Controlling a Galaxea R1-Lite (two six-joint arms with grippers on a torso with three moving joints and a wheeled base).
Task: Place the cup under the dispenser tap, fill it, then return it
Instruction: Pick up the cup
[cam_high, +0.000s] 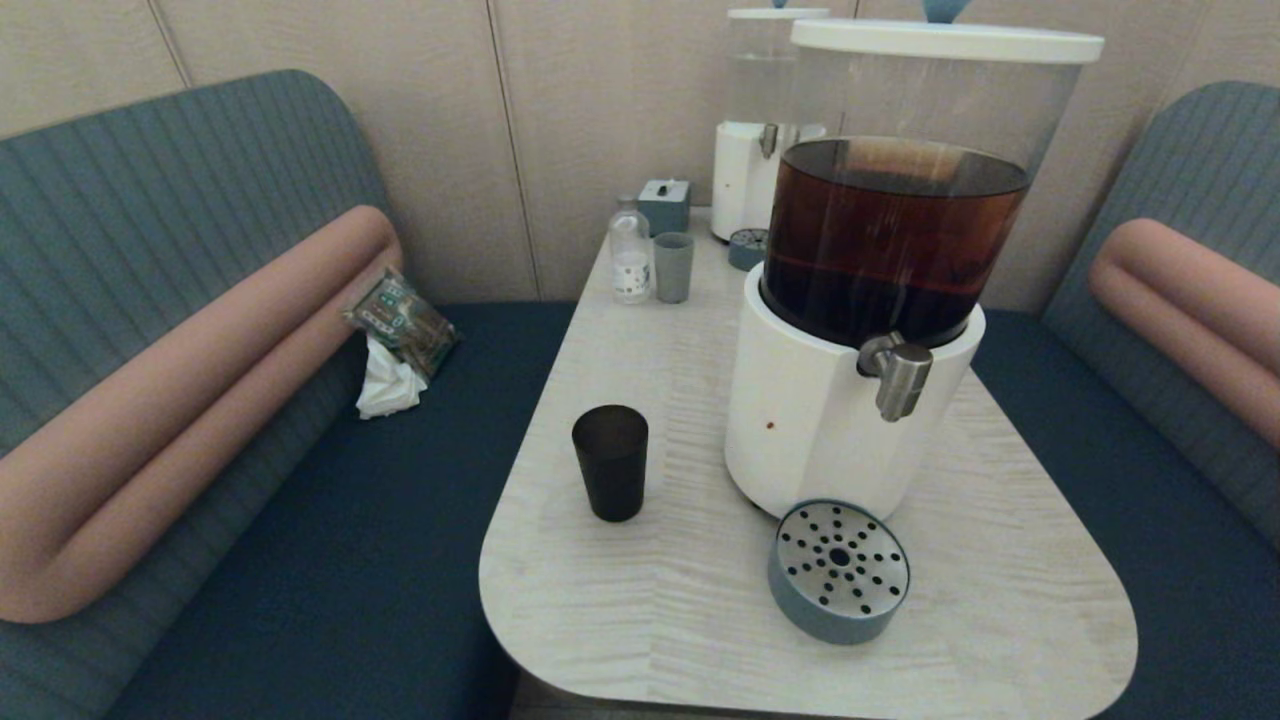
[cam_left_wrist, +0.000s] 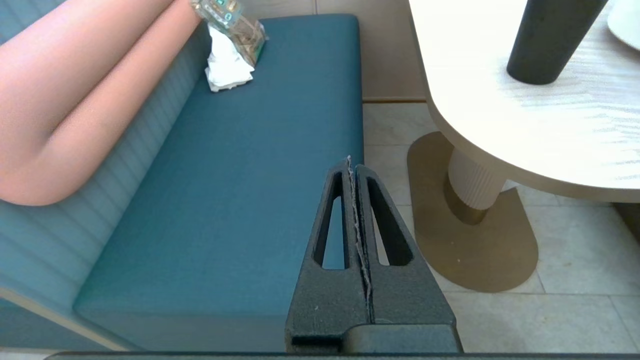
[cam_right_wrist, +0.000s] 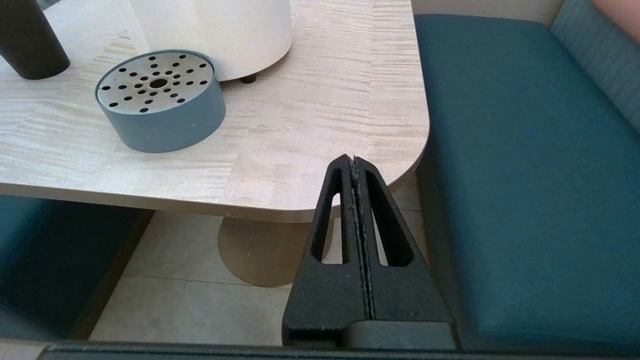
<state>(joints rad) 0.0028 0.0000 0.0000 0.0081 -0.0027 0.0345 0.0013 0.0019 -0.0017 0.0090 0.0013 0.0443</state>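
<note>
The dark tumbler cup (cam_high: 610, 462) stands upright on the pale table (cam_high: 640, 620), left of the big white-based dispenser (cam_high: 830, 420) holding brown liquid. Its steel tap (cam_high: 897, 372) juts from the front, above a round blue-grey drip tray (cam_high: 838, 570). The cup's lower part (cam_left_wrist: 547, 40) shows in the left wrist view and a part of the cup (cam_right_wrist: 27, 42) in the right wrist view. My left gripper (cam_left_wrist: 351, 162) hangs shut and empty below the table's left side. My right gripper (cam_right_wrist: 352, 161) is shut and empty, low by the table's near right corner. Neither arm shows in the head view.
At the back of the table stand a small grey-green cup (cam_high: 673, 267), a clear bottle (cam_high: 629, 252), a small grey box (cam_high: 664, 205) and a second, clear-liquid dispenser (cam_high: 765, 130). A snack packet with tissue (cam_high: 398, 335) lies on the left teal bench. Another bench (cam_right_wrist: 525, 165) flanks the right.
</note>
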